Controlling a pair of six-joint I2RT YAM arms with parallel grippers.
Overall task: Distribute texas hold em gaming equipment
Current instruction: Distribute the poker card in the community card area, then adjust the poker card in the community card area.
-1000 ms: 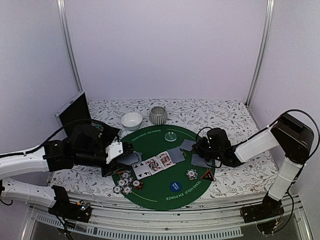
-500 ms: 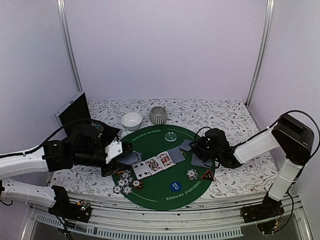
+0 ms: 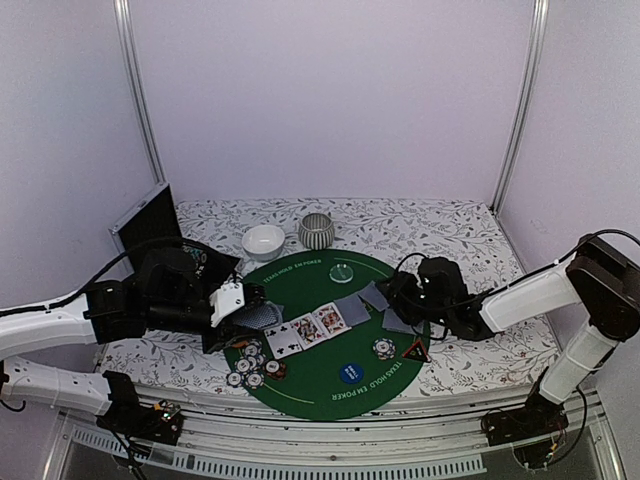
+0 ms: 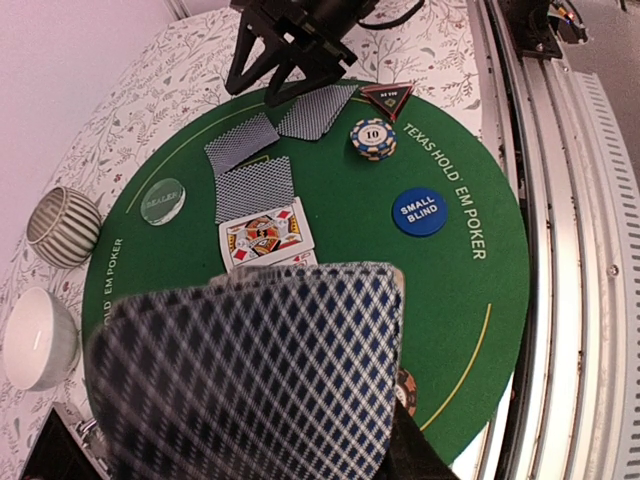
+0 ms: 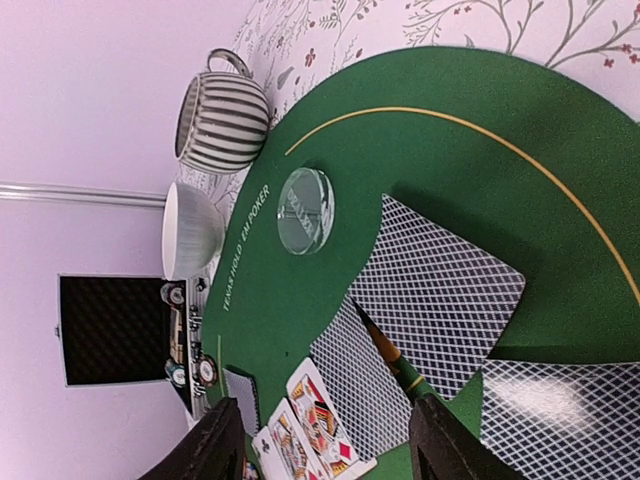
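A stack of grey-blue-backed cards is pinched in the left end effector, above the left edge of the green mat. The fingers are pressed onto the stack, which fills the lower part of the left wrist view.

Three face-up cards lie in a row near the mat's centre, edge to edge or overlapping. A face-down card lies just right of that row. A second face-down card lies farther toward the mat's right rim, and a third face-down card lies at that rim.

The right end effector sits low over the second and third cards. Its fingers are spread apart and hold nothing; whether they touch the cards below cannot be told.

A small stack of striped chips marked 10 sits on the mat's near right part. The red-black triangle is just beside it at the rim. The blue disc, lettered SMALL BLIND, lies on the mat's near side. A cluster of striped chips lies at the near left edge, and the pale green disc lies on the far part.

Off the mat, beyond its far rim, a white bowl and a striped grey bowl stand side by side on the flower-patterned worktop. An open black case stands beyond the mat's far left.
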